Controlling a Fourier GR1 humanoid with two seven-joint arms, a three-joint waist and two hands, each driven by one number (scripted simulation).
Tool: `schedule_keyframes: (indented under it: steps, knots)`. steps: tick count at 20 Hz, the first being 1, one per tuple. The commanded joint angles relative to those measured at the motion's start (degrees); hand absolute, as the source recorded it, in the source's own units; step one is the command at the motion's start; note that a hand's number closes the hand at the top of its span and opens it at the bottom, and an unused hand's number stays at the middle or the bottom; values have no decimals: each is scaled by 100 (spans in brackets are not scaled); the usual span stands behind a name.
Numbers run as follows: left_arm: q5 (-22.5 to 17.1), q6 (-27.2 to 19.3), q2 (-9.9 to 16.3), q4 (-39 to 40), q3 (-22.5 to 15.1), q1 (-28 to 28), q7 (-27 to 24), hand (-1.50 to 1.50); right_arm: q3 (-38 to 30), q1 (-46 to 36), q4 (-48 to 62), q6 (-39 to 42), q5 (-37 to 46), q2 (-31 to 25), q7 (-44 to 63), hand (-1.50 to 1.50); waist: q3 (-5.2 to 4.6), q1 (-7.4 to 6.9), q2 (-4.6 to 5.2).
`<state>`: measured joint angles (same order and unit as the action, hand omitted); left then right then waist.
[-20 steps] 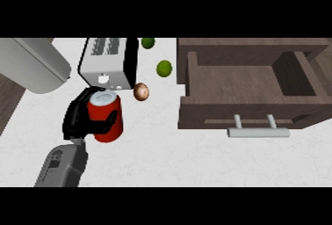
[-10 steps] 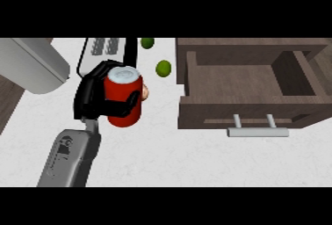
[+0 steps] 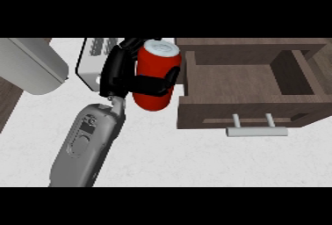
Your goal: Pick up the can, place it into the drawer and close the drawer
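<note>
The red can [image 3: 154,66] with a silver top is held up above the counter, close to the view and roughly upright. My left hand [image 3: 117,70] is shut on it: the palm lies against its left side and black fingers [image 3: 156,83] wrap across its front. The can hangs just left of the open wooden drawer [image 3: 214,110], its right side touching the drawer's left wall in the view. The drawer's inside shows bare wood, and a pale bar handle [image 3: 256,131] sticks out at its front. My right hand does not show.
A white toaster [image 3: 91,61] stands behind my left hand, partly hidden by it. A large grey rounded object [image 3: 29,66] fills the upper left. White counter lies in front of the drawer and around my forearm [image 3: 84,140].
My left hand has carried the can upward and to the right, from beside the toaster to next to the drawer's left wall. The can now hides the small green and brown objects behind it.
</note>
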<state>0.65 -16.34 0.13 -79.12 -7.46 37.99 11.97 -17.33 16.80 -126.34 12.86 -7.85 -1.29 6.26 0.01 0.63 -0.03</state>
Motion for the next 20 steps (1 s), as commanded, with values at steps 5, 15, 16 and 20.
schedule_keyframes:
  steps: [5,15,16,20]
  knots:
    - [-103,-978,-12,973,-512,1841,522,150,-218,-327,392,71,-218,-152,-41,-150,4,95,22]
    - [-587,-1214,-13,2513,-313,3377,550,150,-101,-104,96,17,-83,-95,71,-150,3,88,21]
    - [-643,-1221,-13,2827,-220,3606,458,150,-143,-15,347,130,-44,-71,-290,-150,5,121,30]
    - [-903,-1149,-13,3357,-302,3847,143,150,309,-358,285,-160,495,90,2,-150,3,83,38]
